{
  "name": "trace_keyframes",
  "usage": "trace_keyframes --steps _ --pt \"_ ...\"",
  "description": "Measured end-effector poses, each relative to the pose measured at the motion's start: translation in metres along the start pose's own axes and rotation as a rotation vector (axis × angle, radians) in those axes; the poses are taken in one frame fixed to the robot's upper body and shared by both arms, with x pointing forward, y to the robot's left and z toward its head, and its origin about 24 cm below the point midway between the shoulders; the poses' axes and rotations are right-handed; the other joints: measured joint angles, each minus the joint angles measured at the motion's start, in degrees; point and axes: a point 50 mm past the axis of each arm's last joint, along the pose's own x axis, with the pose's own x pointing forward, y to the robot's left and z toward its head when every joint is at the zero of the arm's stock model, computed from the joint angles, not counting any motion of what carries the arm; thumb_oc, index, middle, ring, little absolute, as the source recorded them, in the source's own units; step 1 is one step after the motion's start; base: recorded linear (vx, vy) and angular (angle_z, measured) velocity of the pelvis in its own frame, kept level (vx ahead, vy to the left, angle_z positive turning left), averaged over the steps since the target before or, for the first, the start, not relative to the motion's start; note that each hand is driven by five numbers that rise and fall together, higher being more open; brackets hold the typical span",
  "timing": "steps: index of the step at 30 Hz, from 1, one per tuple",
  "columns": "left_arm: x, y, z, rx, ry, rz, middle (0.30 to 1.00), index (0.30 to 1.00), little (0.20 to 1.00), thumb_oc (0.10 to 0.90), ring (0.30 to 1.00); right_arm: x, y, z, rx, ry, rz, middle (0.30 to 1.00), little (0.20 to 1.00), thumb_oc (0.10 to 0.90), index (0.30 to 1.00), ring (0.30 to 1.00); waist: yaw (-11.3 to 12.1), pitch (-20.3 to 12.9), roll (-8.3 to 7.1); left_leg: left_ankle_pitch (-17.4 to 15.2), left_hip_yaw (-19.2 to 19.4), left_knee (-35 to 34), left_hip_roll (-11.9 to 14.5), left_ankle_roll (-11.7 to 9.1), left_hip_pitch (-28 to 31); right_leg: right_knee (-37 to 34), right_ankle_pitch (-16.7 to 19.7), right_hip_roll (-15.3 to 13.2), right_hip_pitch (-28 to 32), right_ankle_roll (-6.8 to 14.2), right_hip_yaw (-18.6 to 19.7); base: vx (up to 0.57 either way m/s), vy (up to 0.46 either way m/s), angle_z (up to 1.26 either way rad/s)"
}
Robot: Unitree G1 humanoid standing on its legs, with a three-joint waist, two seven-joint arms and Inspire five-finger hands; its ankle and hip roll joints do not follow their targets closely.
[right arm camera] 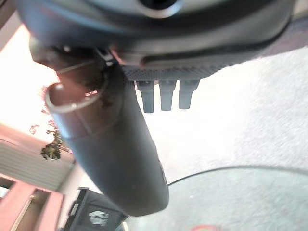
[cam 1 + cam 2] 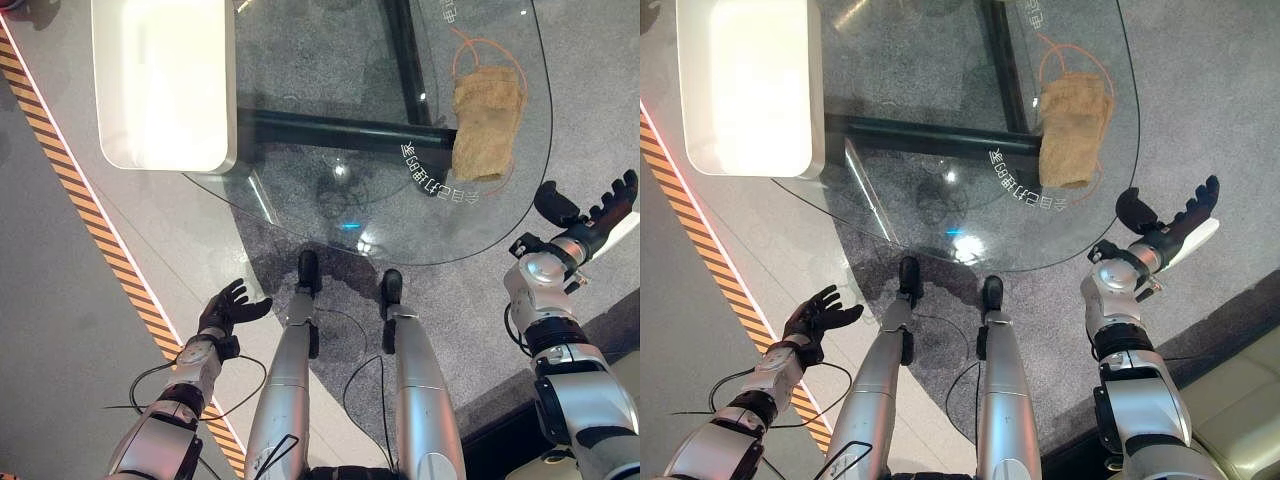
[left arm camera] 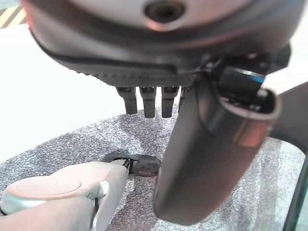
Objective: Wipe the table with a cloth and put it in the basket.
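A tan cloth [image 2: 487,122] lies folded on the right part of the round glass table [image 2: 300,190], with a thin orange loop beside it. My right hand [image 2: 590,212] hovers off the table's right edge, below and right of the cloth, fingers straight and holding nothing. Down at the lower left my left hand [image 2: 228,309] hangs open over the floor, well short of the table. In the wrist views each hand's thumb [image 3: 207,159] [image 1: 115,144] juts out with straight fingers [image 3: 147,101] [image 1: 166,95] beyond it.
A white rectangular basket [image 2: 165,80] sits at the table's far left. A dark bar [image 2: 340,128] runs under the glass. A yellow-and-black striped line [image 2: 90,230] crosses the floor on the left. A beige cushion [image 2: 1240,400] shows at lower right.
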Motion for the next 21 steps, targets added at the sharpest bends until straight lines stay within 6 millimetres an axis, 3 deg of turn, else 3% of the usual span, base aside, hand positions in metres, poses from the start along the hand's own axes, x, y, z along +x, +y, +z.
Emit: trace_keyframes --steps 4,10,21 --pt "0.000 0.000 0.001 -0.001 -0.005 0.001 0.900 0.900 0.900 0.800 0.900 -0.004 0.018 0.020 0.060 -0.053 0.050 0.900 0.900 0.800 0.900 0.900 0.1 0.0 0.01 0.0 0.1 0.0 0.0 0.0 0.0 0.0 0.0 0.0 0.0 0.0 0.0 0.00 0.000 0.00" --pt "0.000 0.000 0.000 -0.001 -0.005 0.000 0.900 0.900 0.900 0.800 0.900 -0.013 0.035 0.034 0.064 -0.097 0.130 0.900 0.900 0.800 0.900 0.900 0.4 0.0 0.06 0.0 0.2 -0.1 0.0 0.0 0.0 0.0 0.0 0.0 -0.1 0.0 0.1 0.00 0.000 0.00" --pt "0.000 -0.002 0.000 -0.003 -0.006 -0.004 0.900 0.900 0.900 0.800 0.900 -0.028 0.052 0.028 -0.087 -0.104 0.264 0.900 0.900 0.800 0.900 0.900 1.2 0.0 0.37 0.0 0.3 -0.2 0.0 -0.2 0.0 0.1 0.0 0.0 -0.2 0.0 0.1 0.00 0.000 0.00"
